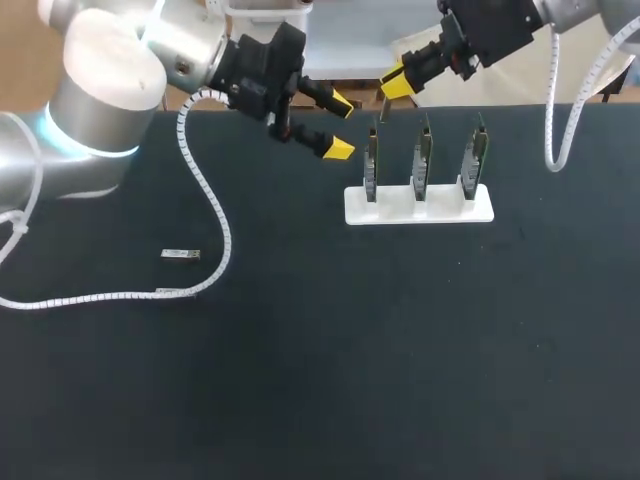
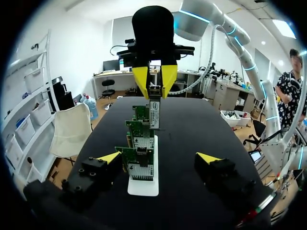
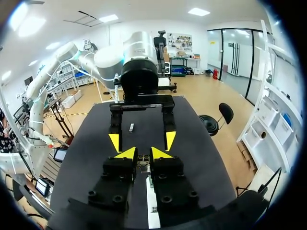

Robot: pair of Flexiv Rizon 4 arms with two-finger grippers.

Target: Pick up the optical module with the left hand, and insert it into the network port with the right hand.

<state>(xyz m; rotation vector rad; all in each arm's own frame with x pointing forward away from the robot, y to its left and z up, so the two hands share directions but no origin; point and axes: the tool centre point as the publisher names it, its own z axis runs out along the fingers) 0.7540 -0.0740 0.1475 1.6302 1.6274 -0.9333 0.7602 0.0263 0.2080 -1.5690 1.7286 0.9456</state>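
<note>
Lower left of the head view: a second optical module (image 1: pixel 180 255) lies flat on the table. Middle right: a white stand (image 1: pixel 420 212) holds three network cards (image 1: pixel 423 160) upright in a row. Upper middle: the left arm enters from the upper left, wrist tilted downward, and the left gripper (image 1: pixel 339 126) is spread wide and holds nothing, just left of the cards. The right arm enters from the upper right. The right gripper (image 1: pixel 397 85) is clamped narrowly on the optical module (image 2: pixel 154 112), a slim grey bar hanging vertically just above the leftmost card.
</note>
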